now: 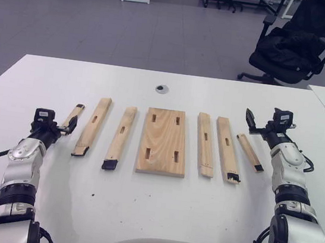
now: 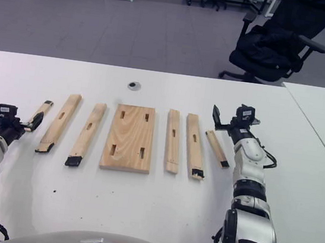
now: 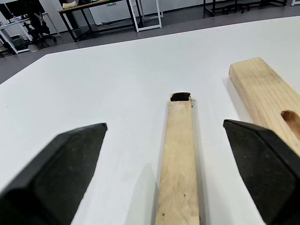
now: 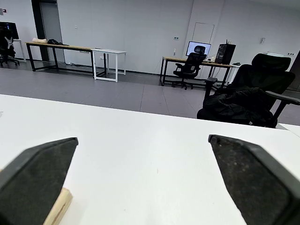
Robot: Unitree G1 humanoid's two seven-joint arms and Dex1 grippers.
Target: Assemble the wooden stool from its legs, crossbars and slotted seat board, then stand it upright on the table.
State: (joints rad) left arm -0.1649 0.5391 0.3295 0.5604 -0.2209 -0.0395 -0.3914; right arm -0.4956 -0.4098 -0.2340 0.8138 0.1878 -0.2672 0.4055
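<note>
Left gripper (image 3: 165, 136) spread astride short crossbar (image 3: 178, 168) near tabletop's left edge; lower level, pinch near its near end. Right gripper (image 4: 143, 140) spread, near right crossbar (image 1: 249, 152).

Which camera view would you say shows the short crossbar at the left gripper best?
The left wrist view: the short crossbar lies close up between the left gripper's open fingers, dark far end clear. Both eye views show it small, far left, its near end at the gripper.
</note>
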